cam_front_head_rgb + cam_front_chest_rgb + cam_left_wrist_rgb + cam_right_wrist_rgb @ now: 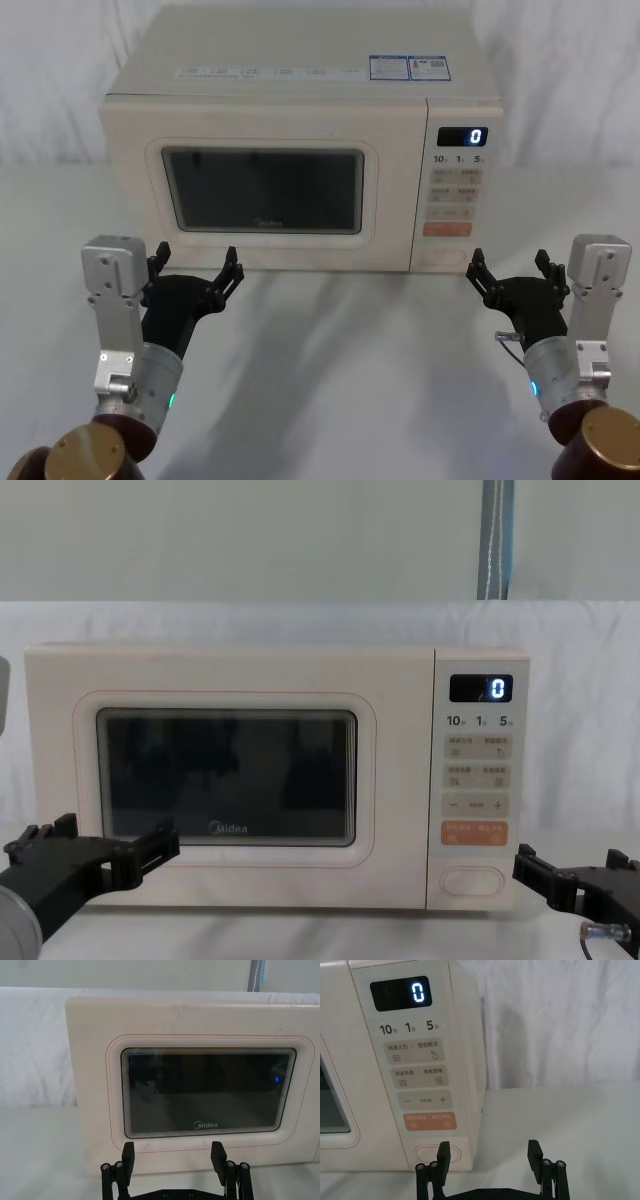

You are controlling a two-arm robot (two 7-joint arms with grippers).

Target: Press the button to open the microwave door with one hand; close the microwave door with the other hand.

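Observation:
The cream microwave door [265, 190] with its dark window is shut, flush with the oven front; it also faces me in the left wrist view [200, 1025] and the chest view [230, 780]. The wide pill-shaped button [434, 1153] sits at the bottom of the control panel, below the orange key [428, 1121], and appears in the chest view too [473, 880]. My left gripper [196, 256] [173, 1152] [115, 832] hovers open, a short way in front of the door's lower edge. My right gripper [510, 260] [489, 1150] [570, 862] is open, low, just right of the button and short of the panel.
The microwave stands on a white cloth-covered table [340, 340] with a white backdrop behind. The display [400, 994] reads 0. Bare tabletop lies between the two arms and to the microwave's right [560, 1115].

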